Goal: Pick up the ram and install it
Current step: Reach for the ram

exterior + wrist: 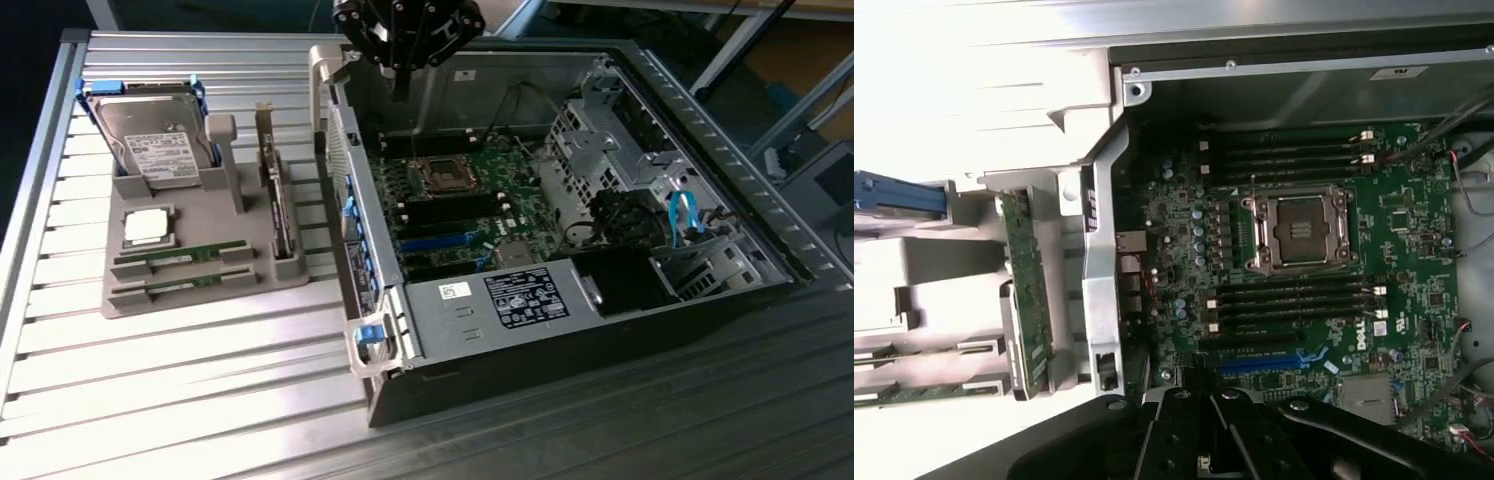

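Two ram sticks, thin and green, lie in slots at the near end of the grey tray [200, 215]: one ram stick [180, 257] and a second [180, 287] beside it. In the wrist view the same sticks [914, 392] lie at the tray's edge. My gripper [400, 88] hangs shut and empty high over the far end of the open computer case [561, 300], well away from the tray. Below it lies the green motherboard [1399, 250] with black memory slots [1294, 300] on both sides of the processor socket [1299, 232]. The gripper's black body [1204, 440] shows in the wrist view.
On the tray also sit a silver hard drive [150, 140], a square processor chip [147, 227] and a long green card [278, 200] standing on edge. The case's side wall [340, 190] rises between tray and motherboard. Drive cages and blue cables [683, 215] fill the case's right part.
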Robot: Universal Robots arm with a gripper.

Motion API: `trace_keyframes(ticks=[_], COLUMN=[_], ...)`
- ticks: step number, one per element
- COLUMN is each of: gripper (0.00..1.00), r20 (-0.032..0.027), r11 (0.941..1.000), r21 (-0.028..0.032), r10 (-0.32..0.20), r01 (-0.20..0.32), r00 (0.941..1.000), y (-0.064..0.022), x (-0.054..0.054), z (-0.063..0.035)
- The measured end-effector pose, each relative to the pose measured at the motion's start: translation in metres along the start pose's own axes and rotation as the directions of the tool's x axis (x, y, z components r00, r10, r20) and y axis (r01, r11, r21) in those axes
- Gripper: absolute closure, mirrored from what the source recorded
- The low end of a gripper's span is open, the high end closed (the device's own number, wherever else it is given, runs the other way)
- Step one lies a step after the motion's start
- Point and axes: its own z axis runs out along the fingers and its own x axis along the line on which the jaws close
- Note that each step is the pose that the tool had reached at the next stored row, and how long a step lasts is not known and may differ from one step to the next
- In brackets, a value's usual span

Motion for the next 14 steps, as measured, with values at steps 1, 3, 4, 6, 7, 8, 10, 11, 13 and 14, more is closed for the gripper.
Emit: trace_keyframes(ticks=[1,3,4,6,7,8,10,11,13,14], gripper=[0.90,0.90,0.90,0.90,0.90,0.90,0.90,0.90,0.90,0.90], r20=[0.0000,0.0000,0.0000,0.0001,0.0001,0.0001,0.0001,0.0001,0.0001,0.0001], r11=[1.0000,1.0000,1.0000,1.0000,1.0000,1.0000,1.0000,1.0000,1.0000,1.0000], r21=[0.0000,0.0000,0.0001,0.0000,0.0000,0.0000,0.0000,0.0000,0.0000,0.0000], r10=[0.000,0.000,0.000,0.000,0.000,0.000,0.000,0.000,0.000,0.000], r01=[0.000,0.000,0.000,0.000,0.000,0.000,0.000,0.000,0.000,0.000], r00=[1.0000,1.0000,1.0000,1.0000,1.0000,1.0000,1.0000,1.0000,1.0000,1.0000], y=[-0.0002,-0.0005,-0.0006,-0.0009,-0.0011,-0.0014,-0.0017,-0.0019,-0.0023,-0.0025], x=[0.002,0.006,0.008,0.012,0.015,0.018,0.022,0.025,0.032,0.033], z=[0.0000,-0.0002,-0.0002,-0.0003,-0.0004,-0.0005,-0.0006,-0.0007,-0.0009,-0.0009])
